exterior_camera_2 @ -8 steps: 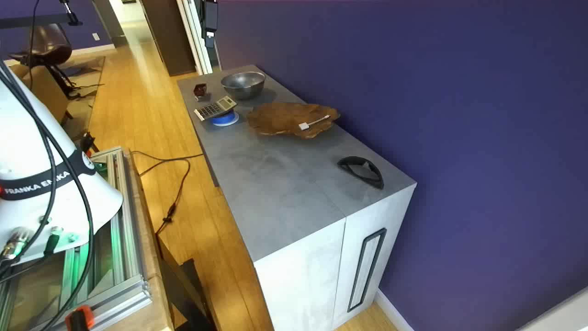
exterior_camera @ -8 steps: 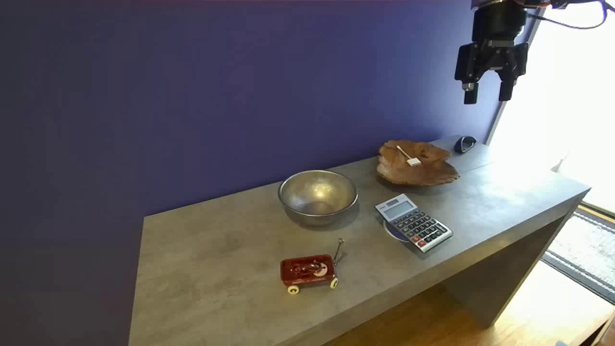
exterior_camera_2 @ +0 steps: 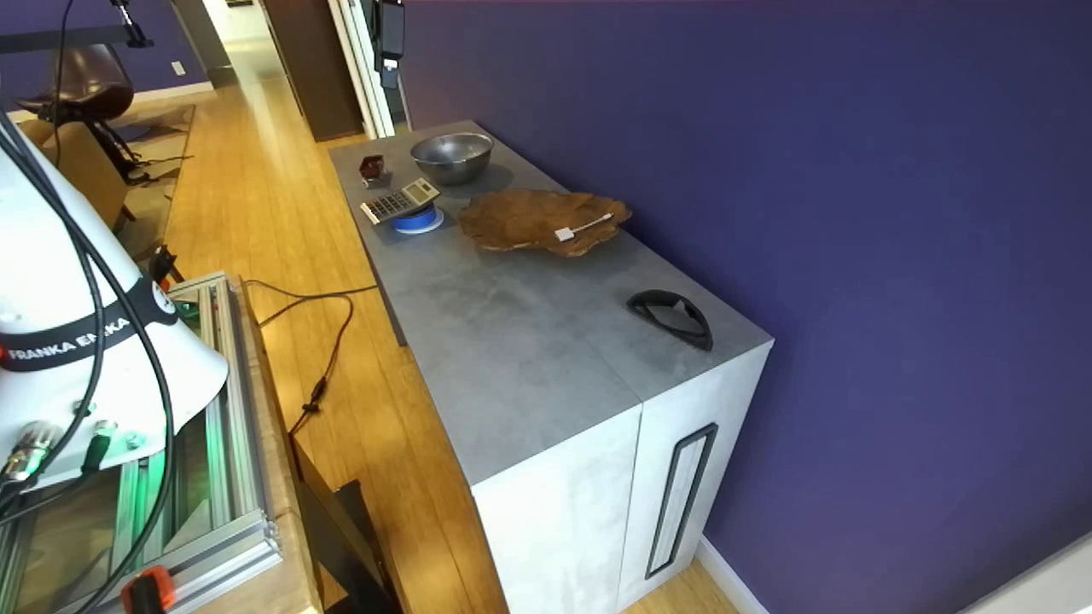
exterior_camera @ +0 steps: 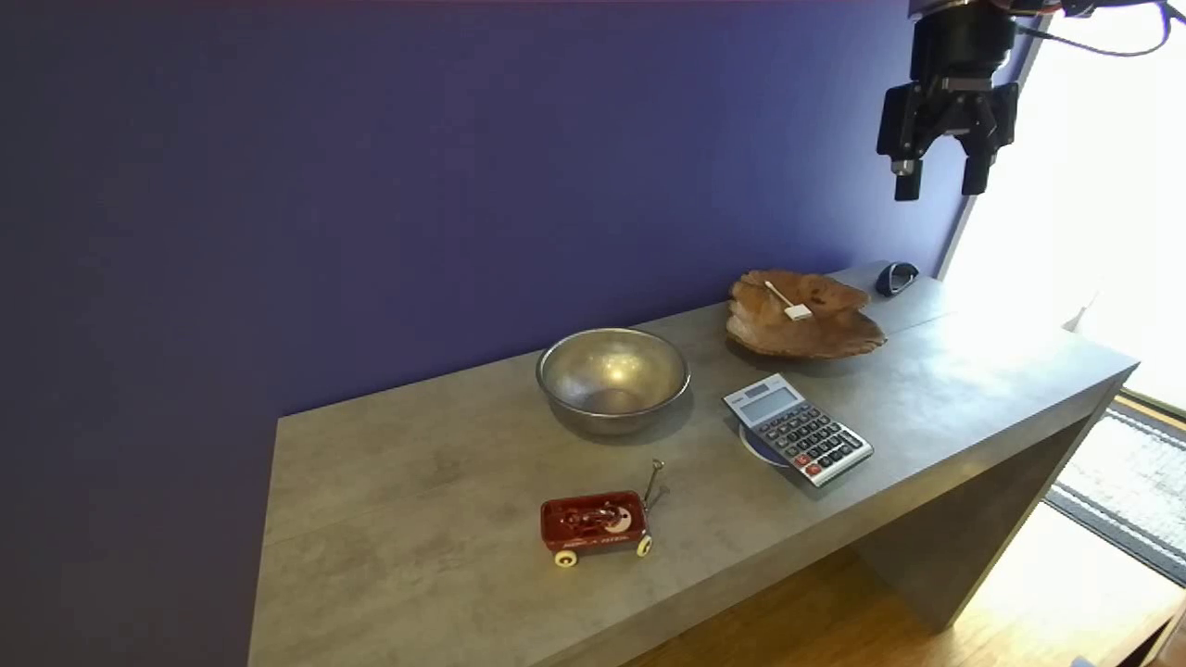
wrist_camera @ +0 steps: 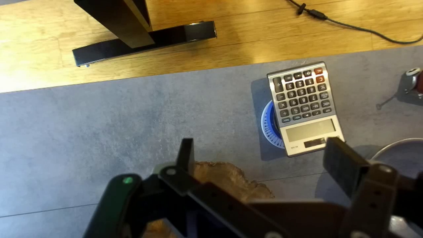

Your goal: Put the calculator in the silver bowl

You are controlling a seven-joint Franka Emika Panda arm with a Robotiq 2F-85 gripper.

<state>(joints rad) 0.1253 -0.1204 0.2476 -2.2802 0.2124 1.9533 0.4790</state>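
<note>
The grey calculator, with dark keys, rests on a blue round disc [exterior_camera_2: 418, 222]. It shows in both exterior views [exterior_camera: 799, 428] [exterior_camera_2: 399, 202] and in the wrist view [wrist_camera: 307, 109]. It looks tilted on the disc. The silver bowl [exterior_camera: 616, 371] stands beside it, closer to the wall; it also shows in an exterior view [exterior_camera_2: 452, 159]. Only part of its rim is seen at the right of the wrist view [wrist_camera: 401, 142]. My gripper [exterior_camera: 940, 190] is open, with nothing between the fingers, high above the counter. In the wrist view, the right fingertip overlaps the calculator's display-end corner.
A brown wavy-edged wooden bowl [exterior_camera: 804, 320] with a white adapter cable [exterior_camera: 795, 311] in it stands near the wall. A red toy wagon [exterior_camera: 595, 521] is near the front edge. A black curved object [exterior_camera_2: 671, 319] lies at the counter's end. The purple wall [exterior_camera: 463, 185] runs behind.
</note>
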